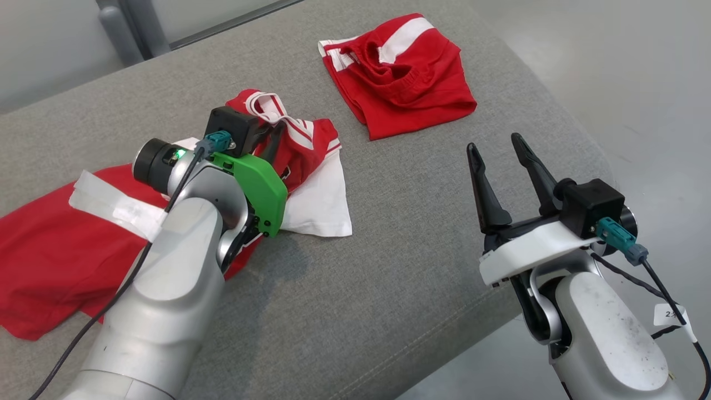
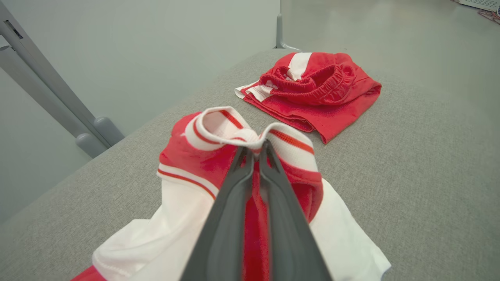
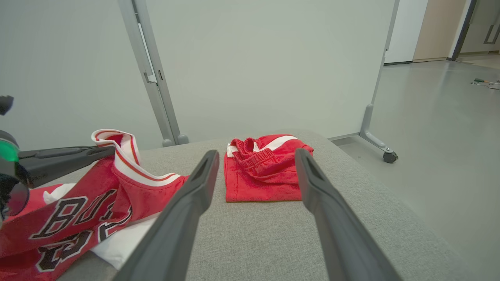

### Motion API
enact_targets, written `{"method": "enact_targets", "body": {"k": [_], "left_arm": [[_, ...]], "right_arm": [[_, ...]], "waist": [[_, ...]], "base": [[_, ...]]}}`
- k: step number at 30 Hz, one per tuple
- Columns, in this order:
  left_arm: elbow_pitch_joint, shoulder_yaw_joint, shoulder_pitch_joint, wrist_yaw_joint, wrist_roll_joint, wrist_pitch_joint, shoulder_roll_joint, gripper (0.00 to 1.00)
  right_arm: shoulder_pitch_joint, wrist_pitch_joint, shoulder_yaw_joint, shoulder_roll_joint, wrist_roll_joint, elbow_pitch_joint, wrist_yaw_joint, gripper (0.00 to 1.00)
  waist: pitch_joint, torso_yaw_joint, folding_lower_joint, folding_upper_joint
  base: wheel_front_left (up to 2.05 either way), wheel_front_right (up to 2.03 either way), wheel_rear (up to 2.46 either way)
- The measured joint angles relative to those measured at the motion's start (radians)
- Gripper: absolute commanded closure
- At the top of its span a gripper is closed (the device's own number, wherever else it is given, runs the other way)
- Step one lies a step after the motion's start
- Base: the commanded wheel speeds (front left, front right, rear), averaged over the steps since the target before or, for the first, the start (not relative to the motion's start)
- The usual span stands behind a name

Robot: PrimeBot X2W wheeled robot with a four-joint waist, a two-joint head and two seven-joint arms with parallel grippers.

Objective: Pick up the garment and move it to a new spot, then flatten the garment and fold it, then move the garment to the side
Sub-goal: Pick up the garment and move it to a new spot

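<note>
At the left of the grey worktop we see the jersey, red with white trim and black lettering. It lies crumpled, with most of its cloth on the surface. Our left claw is pressed together on the white-and-red striped neckband, pinching it and holding it raised above the rest of the cloth, which drapes down from it. White fabric shows under the red on the jersey's right side. Further right, toward the far edge, lie the folded red shorts, white stripe and waistband up, only a small gap from the jersey. At the right, our right claw is spread wide and grips nothing. It hangs above the bare worktop near its right edge, fingers pointing toward the shorts.
</note>
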Motion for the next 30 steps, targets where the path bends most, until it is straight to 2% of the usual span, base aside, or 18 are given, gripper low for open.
{"method": "enact_targets", "body": {"k": [5, 11, 22, 30], "left_arm": [[0.039, -0.036, -0.022, 0.0, 0.015, -0.04, 0.0, 0.0], [0.055, -0.069, -0.044, 0.0, 0.021, -0.081, 0.0, 0.0], [0.059, -0.075, -0.042, 0.0, -0.019, -0.183, 0.0, 0.0], [0.097, -0.033, 0.062, 0.023, -0.057, -0.217, 0.0, 0.0]], "right_arm": [[-0.005, -0.016, -0.013, 0.001, 0.0, 0.015, 0.0, 0.0], [-0.012, -0.026, -0.035, -0.001, 0.0, 0.036, -0.001, 0.0], [-0.013, -0.042, -0.059, -0.021, 0.0, 0.086, -0.002, 0.0], [0.002, -0.043, -0.067, -0.031, 0.009, 0.127, -0.002, 0.0]], "waist": [[0.046, -0.021, 0.0, 0.0], [0.051, 0.004, 0.0, 0.0], [0.007, 0.114, 0.0, 0.0], [-0.045, 0.213, 0.0, 0.0]], "base": [[0.0, 0.0, 0.0], [0.0, 0.0, 0.0], [0.0, 0.0, 0.0], [0.0, 0.0, 0.0]]}}
